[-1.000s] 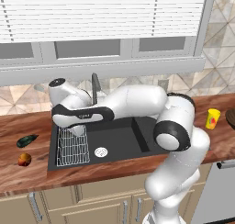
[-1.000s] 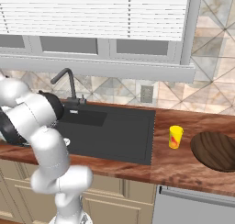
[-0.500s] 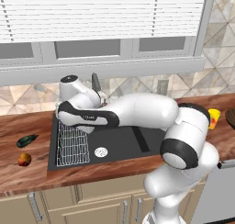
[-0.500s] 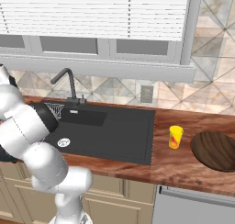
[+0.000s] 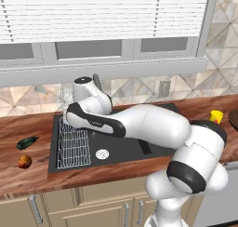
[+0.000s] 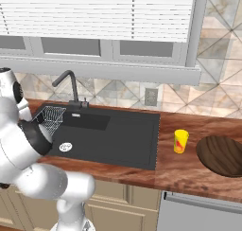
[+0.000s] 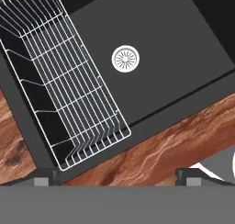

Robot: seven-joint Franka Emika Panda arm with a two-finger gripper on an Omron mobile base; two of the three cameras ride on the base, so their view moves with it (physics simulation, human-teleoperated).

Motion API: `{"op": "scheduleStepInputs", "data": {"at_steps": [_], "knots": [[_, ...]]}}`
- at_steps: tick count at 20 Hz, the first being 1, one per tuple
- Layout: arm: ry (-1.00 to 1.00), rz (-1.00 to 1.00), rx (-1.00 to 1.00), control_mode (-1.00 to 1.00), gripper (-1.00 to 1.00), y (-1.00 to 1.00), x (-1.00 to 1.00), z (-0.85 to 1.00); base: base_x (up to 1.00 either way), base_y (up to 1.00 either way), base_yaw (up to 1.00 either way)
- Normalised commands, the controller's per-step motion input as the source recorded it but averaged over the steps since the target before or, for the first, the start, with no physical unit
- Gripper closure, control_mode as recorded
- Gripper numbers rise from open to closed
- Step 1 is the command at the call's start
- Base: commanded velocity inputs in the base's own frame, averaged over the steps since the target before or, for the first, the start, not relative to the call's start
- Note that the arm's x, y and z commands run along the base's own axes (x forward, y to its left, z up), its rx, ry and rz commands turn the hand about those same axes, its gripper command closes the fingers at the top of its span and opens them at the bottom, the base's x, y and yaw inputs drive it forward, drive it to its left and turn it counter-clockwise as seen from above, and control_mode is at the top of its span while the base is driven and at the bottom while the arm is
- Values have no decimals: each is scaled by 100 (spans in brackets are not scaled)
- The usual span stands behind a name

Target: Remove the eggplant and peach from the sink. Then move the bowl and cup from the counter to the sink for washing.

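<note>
Black sink lies under the open hand.

eggplant: 1
peach: 1
cup: 1
bowl: 1
sink: 1
wire rack: 1
drain: 1
faucet: 1

Matt black sink, silvery wire rack, glossy wood-grain counter, wooden bowl

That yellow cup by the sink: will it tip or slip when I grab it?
The cup stands upright and taller than wide, so a sideways nudge could probably tip it. Its smooth, glossy-looking wall may be slippery. It looks small, so likely light; the bowl sits beside it, apart.
</note>
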Motion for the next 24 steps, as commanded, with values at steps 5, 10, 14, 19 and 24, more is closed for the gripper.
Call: {"op": "scheduleStepInputs", "data": {"at_steps": [5, 10, 14, 19, 24], "knots": [[0, 17, 0, -100, -100, -31, -12, 8, 0, 0, 0], [0, 15, 0, -100, -100, -32, -14, 11, 0, 0, 0], [0, 12, 0, -100, -100, -33, -14, 11, 0, 0, 0], [0, 11, 0, -100, -100, -33, -13, 7, 0, 0, 0], [0, 14, 0, -100, -100, -34, -12, 4, 0, 0, 0]]}}
